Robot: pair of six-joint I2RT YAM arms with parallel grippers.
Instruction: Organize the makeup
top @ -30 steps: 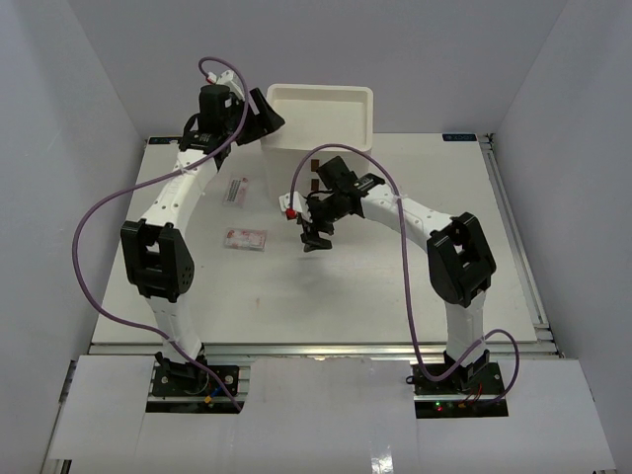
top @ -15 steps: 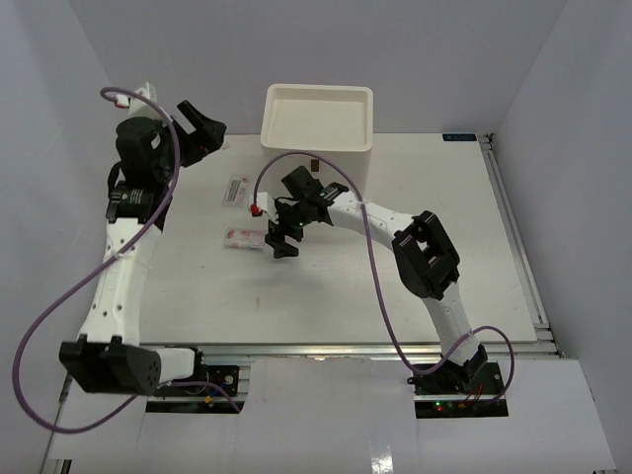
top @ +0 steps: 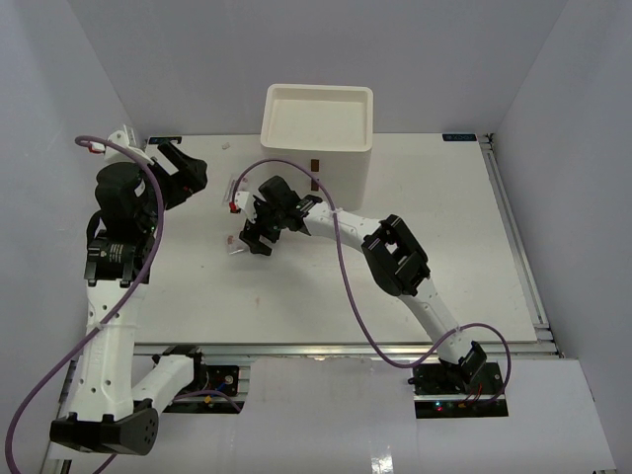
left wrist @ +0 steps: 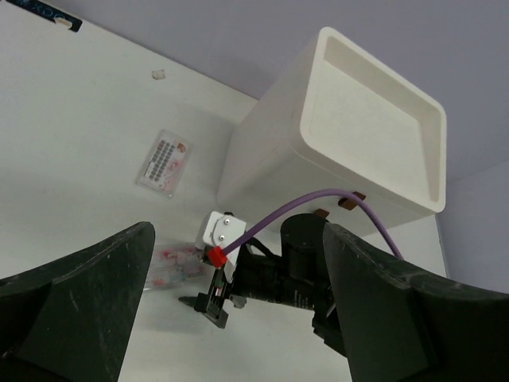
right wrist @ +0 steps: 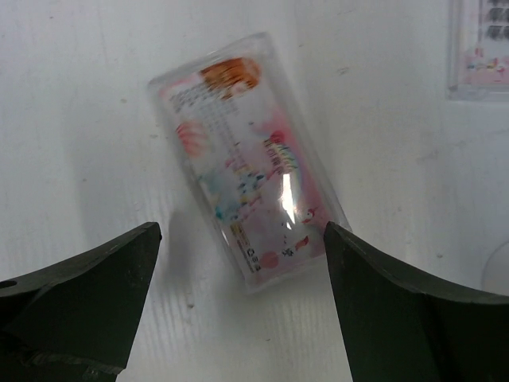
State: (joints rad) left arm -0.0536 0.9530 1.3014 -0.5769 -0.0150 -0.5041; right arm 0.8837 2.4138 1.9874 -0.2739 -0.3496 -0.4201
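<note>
The bench (top: 444,257) carries a white box (top: 336,163) standing beyond both sets of fingers. The left fingers (top: 186,164) hang released and wide apart, grasping nothing. The right fingers (top: 254,240) are released too, spread to either side of a clear packet with pink contents (right wrist: 248,203), which lies flat and skewed on the bench beneath them. A second clear packet (left wrist: 163,161) lies just beyond them, apart from the first
</note>
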